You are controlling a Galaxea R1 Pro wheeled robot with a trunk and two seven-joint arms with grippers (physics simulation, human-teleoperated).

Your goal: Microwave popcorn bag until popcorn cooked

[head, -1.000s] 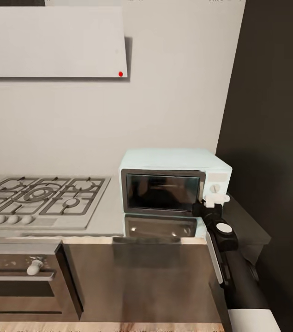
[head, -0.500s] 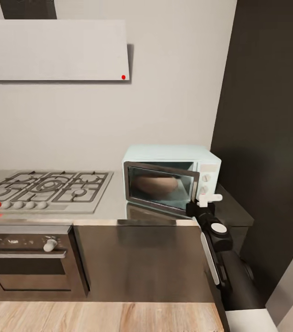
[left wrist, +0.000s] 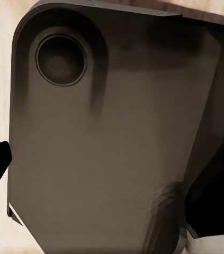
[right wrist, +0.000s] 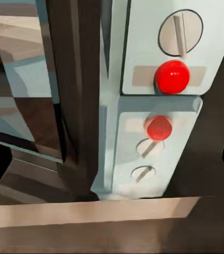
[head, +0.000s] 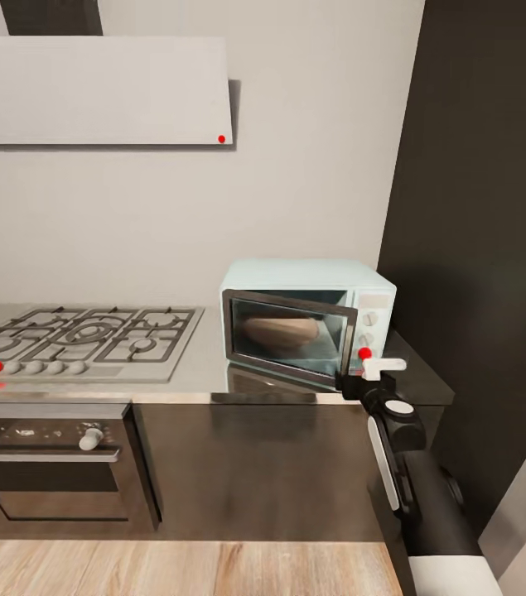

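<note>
Black fingers [head: 383, 364] of my right gripper sit at the pale mint-blue microwave's [head: 304, 285] red indicator dot [head: 365, 353], lower right of centre; their spread I cannot tell. Behind the ajar glass door [head: 289, 337], the tan sack [head: 279, 330] looks soft, light; grip its rolled rim.

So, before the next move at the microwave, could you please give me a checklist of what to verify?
1. Popcorn bag inside the microwave: ok, a tan shape shows behind the glass.
2. Door shut: not ok, it stands ajar, swung out at its right edge.
3. Indicator dot: it shows red; whether that means heating, cannot tell.
4. Right pincer within reach of the controls: ok, it sits just in front of the knob panel; whether it is open or shut, cannot tell.
5. Popcorn cooked: cannot tell, the bag's mouth is not visible.
</note>
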